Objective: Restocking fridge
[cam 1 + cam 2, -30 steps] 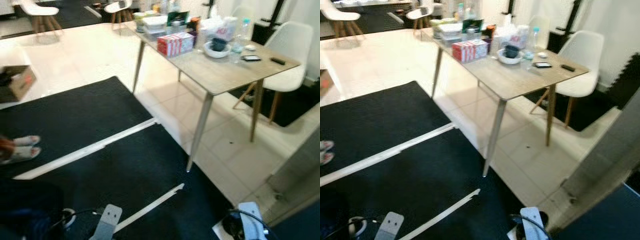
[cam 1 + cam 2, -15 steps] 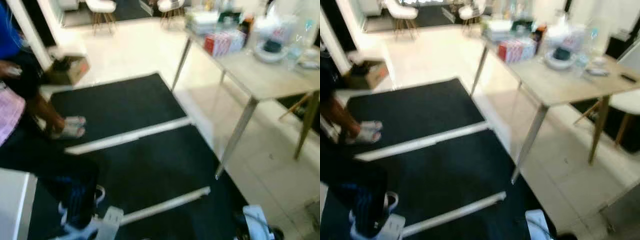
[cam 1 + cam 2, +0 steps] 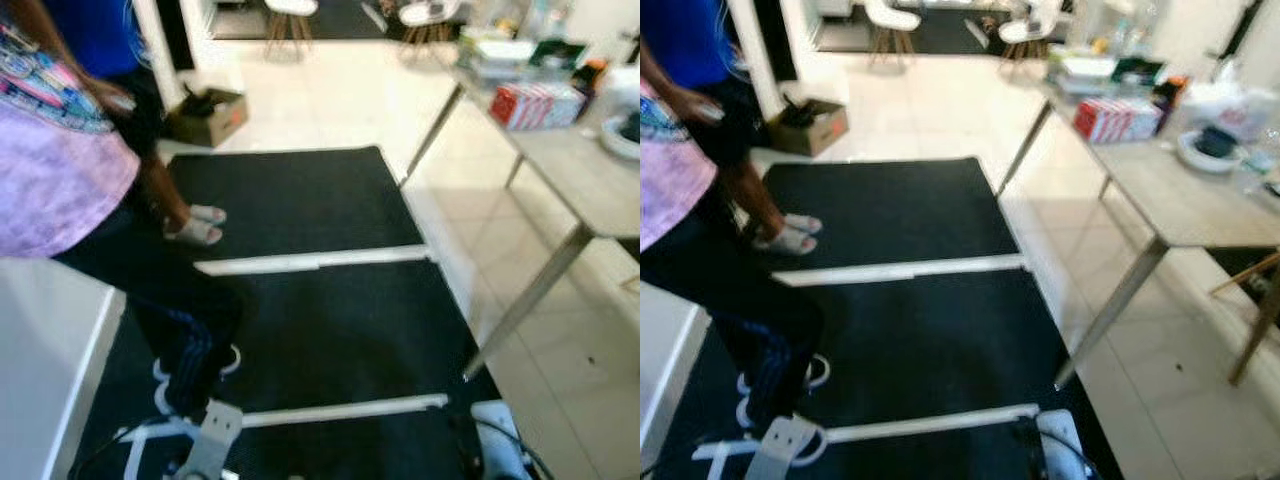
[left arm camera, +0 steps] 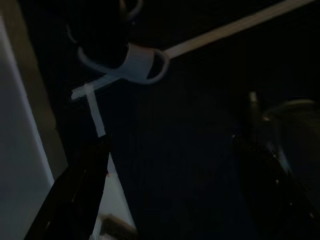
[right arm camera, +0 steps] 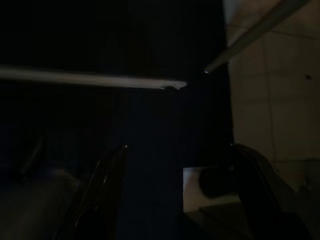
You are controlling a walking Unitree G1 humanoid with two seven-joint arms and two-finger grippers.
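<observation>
Both my arms are moving in front of me. My left jaws (image 4: 170, 190) are spread wide over the black mat (image 3: 300, 200), near a white strip (image 4: 235, 27) on it and a person's shoe (image 4: 135, 62). My right jaws (image 5: 180, 195) are spread too, over the dark mat where it meets the pale floor tiles (image 5: 270, 95).

Ahead of me the black mat is crossed by white strips. A person (image 3: 70, 170) in a pink top and dark trousers stands on my left, close by, one shoe on the mat. Another person in blue stands further back in pale sandals (image 3: 197, 223), near a cardboard box (image 3: 205, 112) on the floor.

To my right stands the counter (image 3: 1180, 200), close to me. On it are the groceries: a red and white box (image 3: 1118, 118), a bowl (image 3: 1212, 148) and stacked containers (image 3: 1088, 72). White chairs (image 3: 890, 18) stand at the back.
</observation>
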